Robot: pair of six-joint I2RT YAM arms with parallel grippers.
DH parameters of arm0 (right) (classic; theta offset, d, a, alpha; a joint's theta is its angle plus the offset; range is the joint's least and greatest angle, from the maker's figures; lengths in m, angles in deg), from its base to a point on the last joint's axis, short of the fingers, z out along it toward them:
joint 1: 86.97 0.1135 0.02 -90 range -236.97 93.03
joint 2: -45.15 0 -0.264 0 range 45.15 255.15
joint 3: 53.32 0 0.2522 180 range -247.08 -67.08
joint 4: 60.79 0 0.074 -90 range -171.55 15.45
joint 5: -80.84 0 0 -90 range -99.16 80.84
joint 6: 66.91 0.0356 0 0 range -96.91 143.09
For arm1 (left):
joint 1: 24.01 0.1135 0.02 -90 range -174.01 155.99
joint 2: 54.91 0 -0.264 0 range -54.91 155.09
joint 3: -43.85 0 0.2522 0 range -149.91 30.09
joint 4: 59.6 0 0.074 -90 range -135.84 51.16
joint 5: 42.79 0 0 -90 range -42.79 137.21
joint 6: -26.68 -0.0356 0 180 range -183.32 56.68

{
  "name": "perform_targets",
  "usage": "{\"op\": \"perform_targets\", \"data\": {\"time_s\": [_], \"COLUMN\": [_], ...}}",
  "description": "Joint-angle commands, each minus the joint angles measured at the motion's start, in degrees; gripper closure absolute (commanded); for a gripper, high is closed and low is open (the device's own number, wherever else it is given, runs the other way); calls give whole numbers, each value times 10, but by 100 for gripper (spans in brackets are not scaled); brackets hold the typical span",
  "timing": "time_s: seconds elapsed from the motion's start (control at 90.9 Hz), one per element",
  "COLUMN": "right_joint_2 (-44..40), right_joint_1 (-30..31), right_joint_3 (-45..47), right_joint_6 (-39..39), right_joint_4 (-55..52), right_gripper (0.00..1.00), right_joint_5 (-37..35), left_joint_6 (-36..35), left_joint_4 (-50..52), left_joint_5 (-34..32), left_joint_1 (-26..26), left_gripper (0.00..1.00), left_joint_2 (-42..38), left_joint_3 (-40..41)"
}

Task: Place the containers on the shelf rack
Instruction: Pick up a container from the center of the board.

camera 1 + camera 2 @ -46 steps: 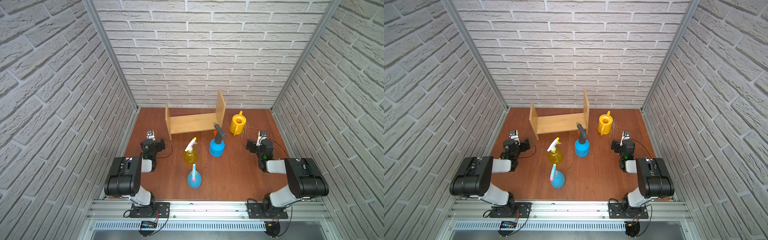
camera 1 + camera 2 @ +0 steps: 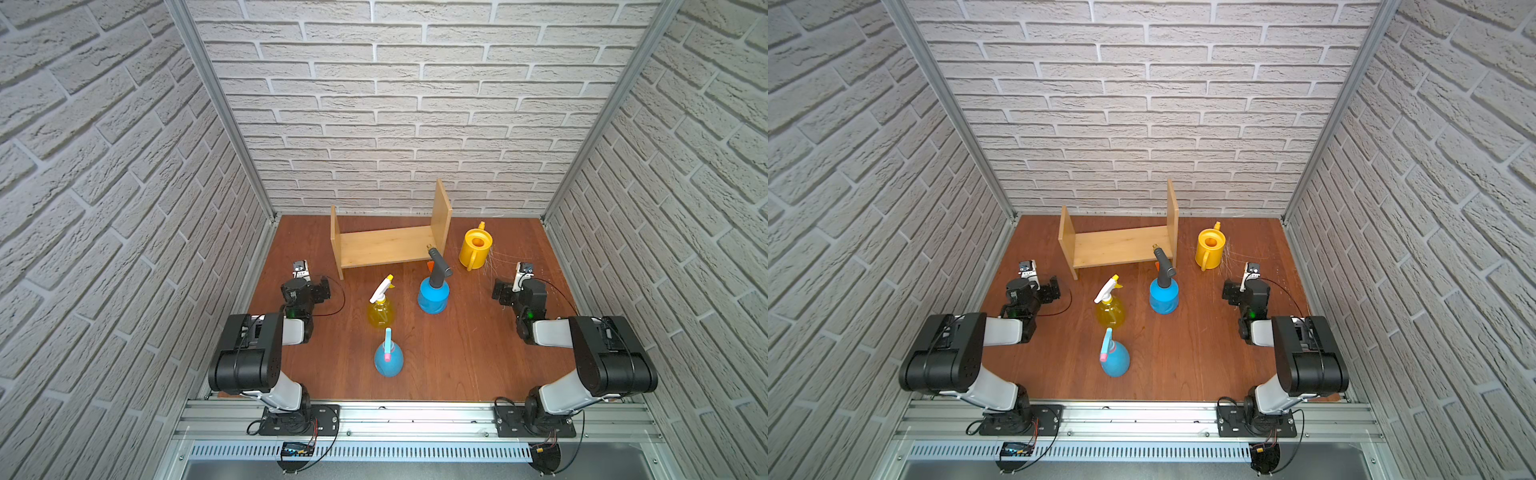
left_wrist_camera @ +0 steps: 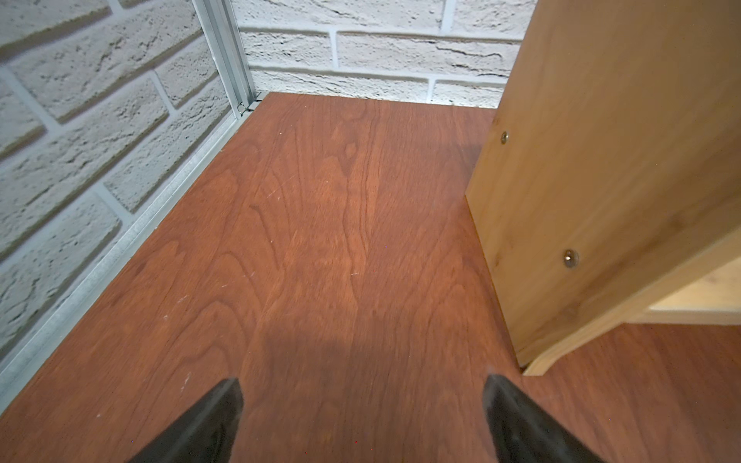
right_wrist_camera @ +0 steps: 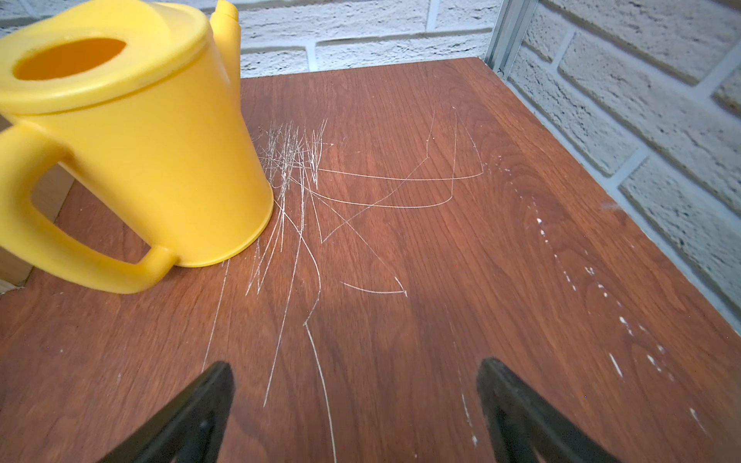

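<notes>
The light-wood shelf rack [image 2: 386, 247] [image 2: 1121, 245] stands at the back with its board bare; its side panel [image 3: 593, 180] is close to my left gripper. On the table in front stand the blue pump sprayer [image 2: 433, 296] [image 2: 1164, 297], the yellow trigger bottle [image 2: 381, 312] [image 2: 1111, 312] and the blue-pink teardrop bottle [image 2: 388, 360] [image 2: 1115, 360]. The yellow watering can [image 2: 476, 249] [image 2: 1210, 249] [image 4: 140, 160] sits right of the rack. My left gripper [image 2: 323, 288] [image 2: 1054, 291] [image 3: 363, 387] and right gripper [image 2: 500, 291] [image 2: 1229, 293] [image 4: 355, 368] rest low at the sides, both open and holding nothing.
Brick-pattern walls [image 2: 232, 232] [image 2: 582, 232] close in the brown table [image 2: 457, 353] on three sides. White scratches [image 4: 300, 180] mark the tabletop beside the watering can. Both arm bases sit on the metal rail [image 2: 415, 419] at the front.
</notes>
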Motion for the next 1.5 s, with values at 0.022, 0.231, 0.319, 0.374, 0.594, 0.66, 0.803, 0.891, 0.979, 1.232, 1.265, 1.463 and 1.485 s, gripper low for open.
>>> {"op": "perform_targets", "data": {"time_s": [0.022,0.231,0.319,0.374,0.594,0.66,0.803,0.891,0.979,1.232,1.265,1.463,1.485], "right_joint_2": [-10,-39,-110,-167,-374,-420,-482,-493,-495,-497,-494,-454,-445], "right_joint_1": [3,0,1,1,2,2,2,2,4,156,185,300,304], "right_joint_3": [-9,-34,-97,-104,-110,-131,-158,-163,-167,-232,-238,-265,-268], "right_joint_6": [-10,-23,-34,-48,18,72,170,228,288,162,139,43,43], "right_joint_4": [19,-27,-209,-259,-373,-430,-505,-483,-447,-558,-580,-662,-667], "right_gripper": [1,1,1,1,1,1,1,1,1,1,1,1,1], "right_joint_5": [3,49,82,110,137,129,180,280,354,333,309,173,161], "left_joint_6": [3,9,2,-3,173,254,313,358,395,320,297,282,290], "left_joint_4": [-16,137,240,311,568,616,607,592,591,604,604,571,571], "left_joint_5": [6,-10,-11,-25,-99,-106,-17,53,131,84,65,29,26], "left_joint_1": [4,1,-7,-18,-18,-18,-17,-17,-26,-287,-328,-405,-405], "left_gripper": [2,2,2,2,2,2,2,2,2,2,2,2,2], "left_joint_2": [-1,-57,-136,-200,-400,-443,-514,-520,-498,-382,-362,-269,-263], "left_joint_3": [-3,-56,-79,-91,-146,-155,-165,-183,-218,-336,-353,-401,-405]}}
